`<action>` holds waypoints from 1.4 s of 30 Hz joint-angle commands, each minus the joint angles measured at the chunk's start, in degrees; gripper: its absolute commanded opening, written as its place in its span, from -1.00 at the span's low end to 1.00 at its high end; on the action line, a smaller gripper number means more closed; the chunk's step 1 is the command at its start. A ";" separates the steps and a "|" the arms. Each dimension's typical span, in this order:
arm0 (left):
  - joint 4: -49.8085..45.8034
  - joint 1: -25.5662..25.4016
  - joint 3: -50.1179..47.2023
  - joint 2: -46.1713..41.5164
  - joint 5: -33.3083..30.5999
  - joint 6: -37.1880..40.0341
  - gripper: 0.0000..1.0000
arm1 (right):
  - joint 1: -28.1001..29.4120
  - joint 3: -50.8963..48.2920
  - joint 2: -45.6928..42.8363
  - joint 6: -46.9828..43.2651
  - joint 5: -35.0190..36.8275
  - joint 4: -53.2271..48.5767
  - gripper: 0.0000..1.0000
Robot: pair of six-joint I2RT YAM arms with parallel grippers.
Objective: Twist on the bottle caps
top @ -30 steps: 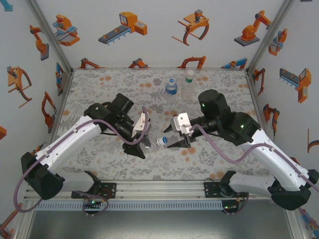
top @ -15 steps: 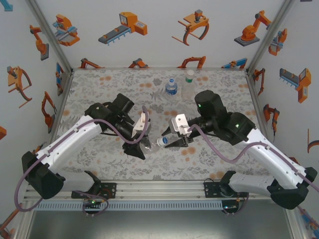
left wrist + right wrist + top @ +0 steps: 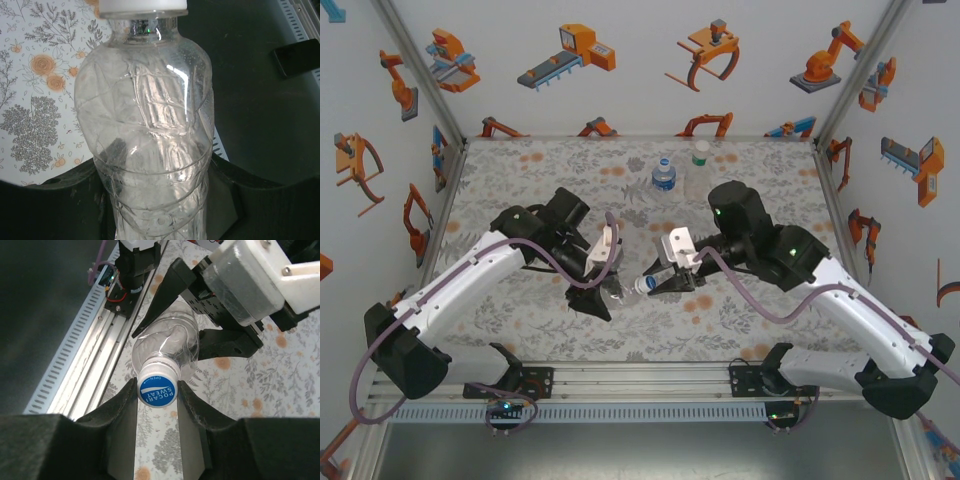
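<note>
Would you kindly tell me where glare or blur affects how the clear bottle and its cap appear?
Left wrist: white glare streaks cross the clear bottle, and its cap is blown out at the frame's top. Right wrist: the cap's lettering is sharp. Top external: evenly lit.

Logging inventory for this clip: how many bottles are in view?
3. A clear bottle is held sideways in the left gripper, its cap gripped by the right gripper; a blue-labelled bottle and a green-capped bottle stand side by side far back on the mat.
</note>
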 commanded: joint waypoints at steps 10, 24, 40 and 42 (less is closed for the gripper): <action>27.90 -0.18 -4.91 -2.60 -5.70 -19.45 -1.00 | 0.86 -16.77 -5.64 63.69 27.30 29.78 -1.00; 39.06 -0.24 -6.01 -2.22 -20.75 -28.55 -1.00 | 1.09 -11.64 -3.58 97.23 56.66 9.83 -1.00; 28.04 -0.20 -4.43 -2.91 -9.87 -17.16 -1.00 | 0.91 -5.32 -8.36 55.02 37.09 17.17 0.02; 25.48 -0.17 -3.90 -2.90 -7.18 -14.53 -1.00 | 0.84 -5.03 -9.97 44.25 31.62 16.42 0.02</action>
